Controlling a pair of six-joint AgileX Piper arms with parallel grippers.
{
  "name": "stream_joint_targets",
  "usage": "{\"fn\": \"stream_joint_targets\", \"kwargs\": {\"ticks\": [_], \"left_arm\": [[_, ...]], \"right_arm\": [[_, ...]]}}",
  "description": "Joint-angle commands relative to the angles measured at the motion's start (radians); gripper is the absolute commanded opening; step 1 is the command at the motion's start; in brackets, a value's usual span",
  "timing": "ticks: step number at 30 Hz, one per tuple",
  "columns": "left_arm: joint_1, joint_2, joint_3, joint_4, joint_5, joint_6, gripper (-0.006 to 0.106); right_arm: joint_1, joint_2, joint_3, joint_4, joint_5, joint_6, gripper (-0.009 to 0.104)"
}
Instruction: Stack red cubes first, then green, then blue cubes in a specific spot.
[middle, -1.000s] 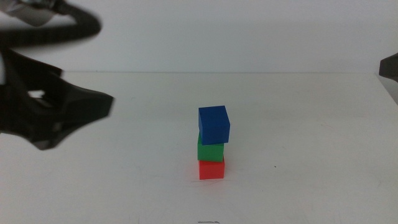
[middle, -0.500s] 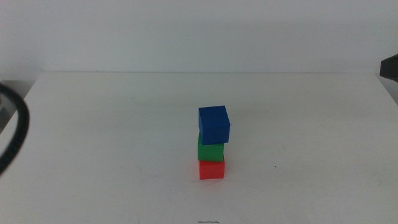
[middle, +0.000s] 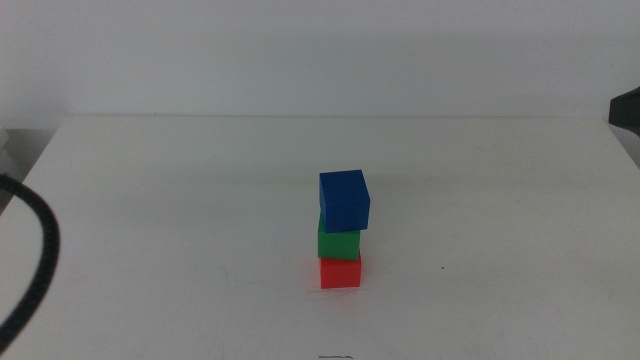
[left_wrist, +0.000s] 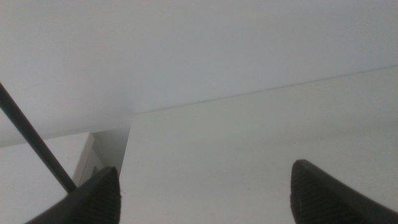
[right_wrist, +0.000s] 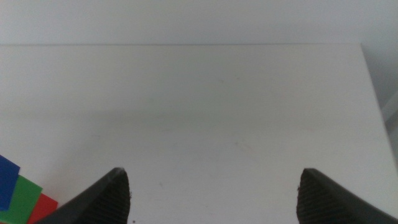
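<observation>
Near the middle of the white table stands a small tower: the red cube (middle: 340, 272) at the bottom, the green cube (middle: 338, 241) on it, and the blue cube (middle: 344, 200) on top, shifted slightly right. No gripper touches it. My left gripper (left_wrist: 205, 190) is open and empty over the table's left edge. My right gripper (right_wrist: 214, 186) is open and empty too; a corner of its view catches the blue cube (right_wrist: 7, 177), green cube (right_wrist: 23, 196) and red cube (right_wrist: 42, 208).
A black cable (middle: 35, 270) curves along the left edge of the middle view. A dark part of the right arm (middle: 626, 108) shows at the right edge. The table's left edge (left_wrist: 127, 155) lies beneath the left gripper.
The left arm has pulled back out of the middle view to the left; only its cable remains there. The stack of three cubes has not moved.
</observation>
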Motion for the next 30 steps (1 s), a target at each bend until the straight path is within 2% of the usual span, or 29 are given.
{"fn": "stream_joint_targets", "kwargs": {"ticks": [1, 3, 12, 16, 19, 23, 26, 30], "left_arm": [[-0.001, 0.000, -0.020, -0.009, -0.082, -0.011, 0.094], [-0.002, -0.017, -0.011, -0.009, -0.082, -0.011, 0.094], [-0.002, -0.087, 0.049, -0.016, -0.085, -0.011, 0.094], [-0.002, -0.128, 0.092, -0.016, -0.087, -0.011, 0.094], [-0.002, -0.173, 0.140, -0.016, -0.087, -0.011, 0.094], [-0.002, -0.246, 0.201, -0.016, -0.087, -0.011, 0.094], [-0.002, -0.307, 0.255, -0.024, -0.110, -0.011, 0.094], [-0.002, -0.370, 0.340, -0.078, -0.226, -0.011, 0.094]], "right_arm": [[0.008, -0.026, -0.029, -0.035, -0.069, -0.012, 0.087], [0.007, -0.025, -0.029, -0.024, -0.066, -0.012, 0.087], [0.007, -0.036, -0.004, -0.049, -0.068, -0.011, 0.087], [0.007, -0.091, 0.050, -0.082, -0.096, -0.011, 0.087], [-0.008, -0.196, 0.177, -0.092, -0.191, -0.011, 0.087], [-0.061, -0.391, 0.437, -0.147, -0.328, -0.011, 0.087], [-0.102, -0.561, 0.599, -0.135, -0.327, -0.011, 0.087], [-0.117, -0.772, 0.754, -0.105, -0.328, -0.011, 0.087]]}}
